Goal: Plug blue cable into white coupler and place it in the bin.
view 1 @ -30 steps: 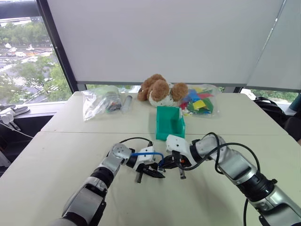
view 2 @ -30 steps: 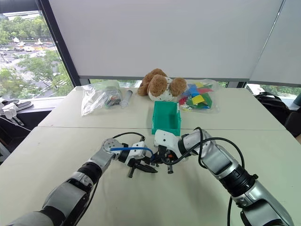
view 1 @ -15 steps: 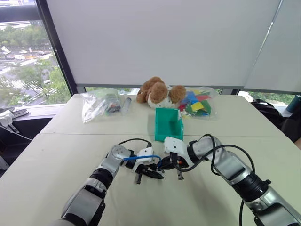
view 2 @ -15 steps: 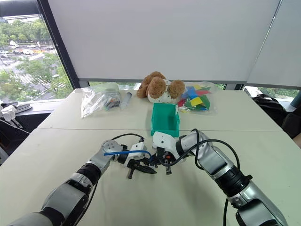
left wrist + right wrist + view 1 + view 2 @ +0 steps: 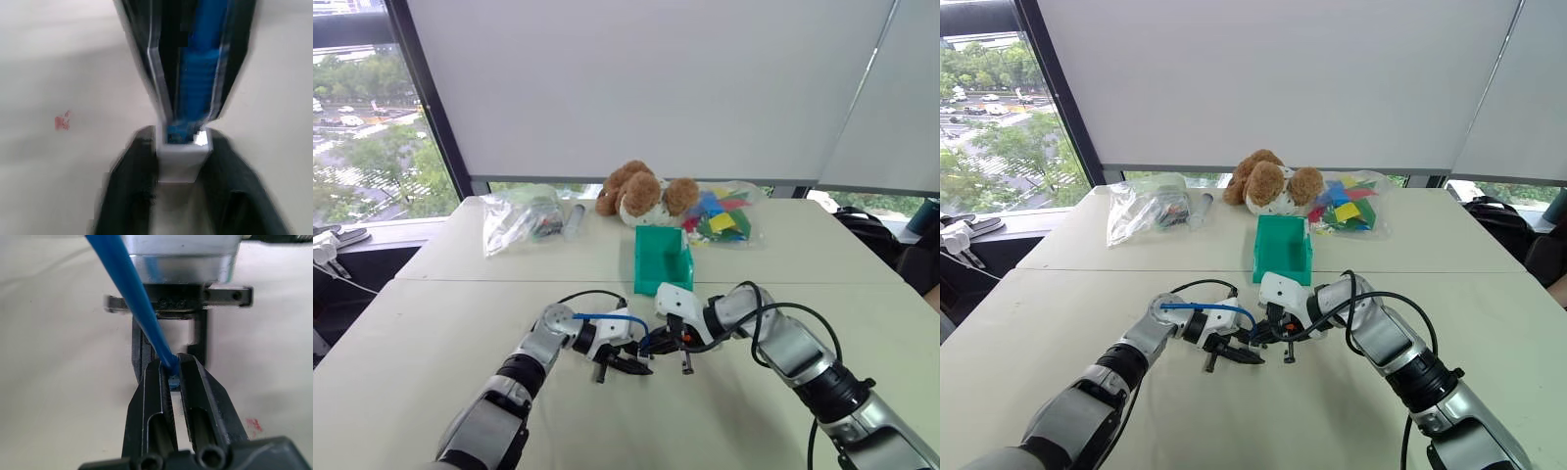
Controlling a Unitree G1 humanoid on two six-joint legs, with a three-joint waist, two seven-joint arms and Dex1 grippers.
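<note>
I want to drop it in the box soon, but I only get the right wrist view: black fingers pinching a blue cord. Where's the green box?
Observer: The bin stands on the table, farther from the robot than the blue cable, just in front of a teddy bear.
Operator: Is the little white thing on the cord yet?
Observer: The left wrist view shows the white coupler at the cable's end, with the blue tip inside its opening. How deep it goes I cannot tell.
</note>
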